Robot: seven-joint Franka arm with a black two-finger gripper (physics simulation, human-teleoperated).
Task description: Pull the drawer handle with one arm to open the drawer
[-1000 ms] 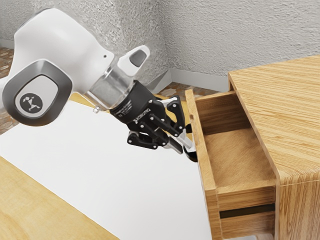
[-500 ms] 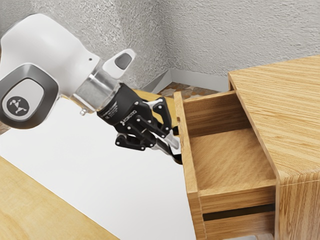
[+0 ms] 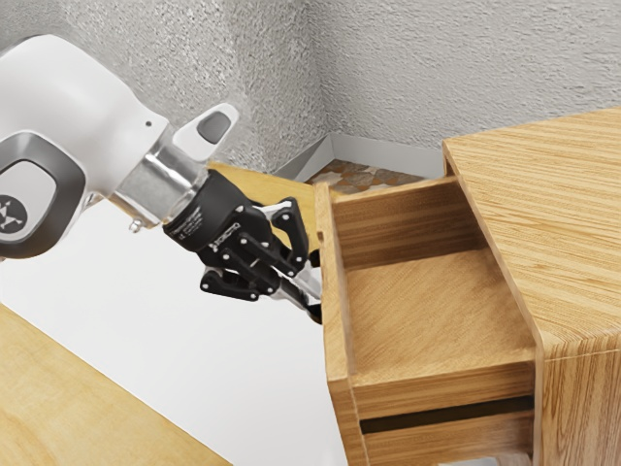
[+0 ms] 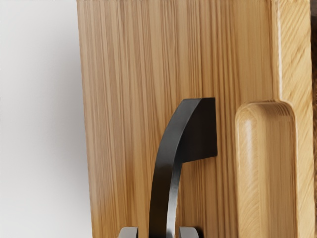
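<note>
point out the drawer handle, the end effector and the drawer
drawer handle point(image 4: 173, 153), wrist view, middle of the black curved bar
end effector point(image 3: 310, 282), exterior view, its tip by the drawer front
drawer point(image 3: 427, 311), exterior view, bare inner floor

Side view wide; wrist view near drawer front point(image 4: 138, 74) (shared).

handle point(image 4: 173, 163) base cut off, cabinet point(image 3: 543, 194) cropped

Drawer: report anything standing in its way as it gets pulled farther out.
Nothing visible does. The drawer opens toward the exterior view's left, and ahead of its front panel is just the gripper at the handle, above the white tabletop.
</note>
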